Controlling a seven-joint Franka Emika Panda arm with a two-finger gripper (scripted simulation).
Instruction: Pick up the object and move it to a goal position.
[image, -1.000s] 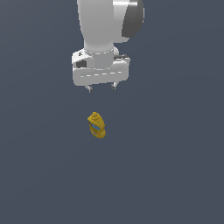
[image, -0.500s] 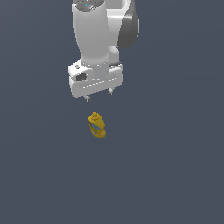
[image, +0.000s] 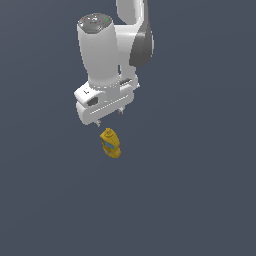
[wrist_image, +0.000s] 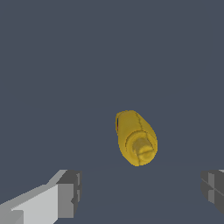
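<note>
Exterior view first: the white arm reaches down over a plain dark grey surface (image: 200, 200), and its gripper (image: 109, 118) hangs just above the mustard-yellow squeeze bottle (image: 110, 143), not touching it. The bottle stands on the surface with its narrow nozzle cap pointing up toward the gripper and a blue label patch on its side. The gripper holds nothing.

Wrist view: the bottle (wrist_image: 135, 137) is seen from above, nozzle cap facing the camera, lying apart from both fingertips (wrist_image: 70, 193). The two fingertips stand wide apart, and the bottle sits nearer the middle of that gap than either one.
</note>
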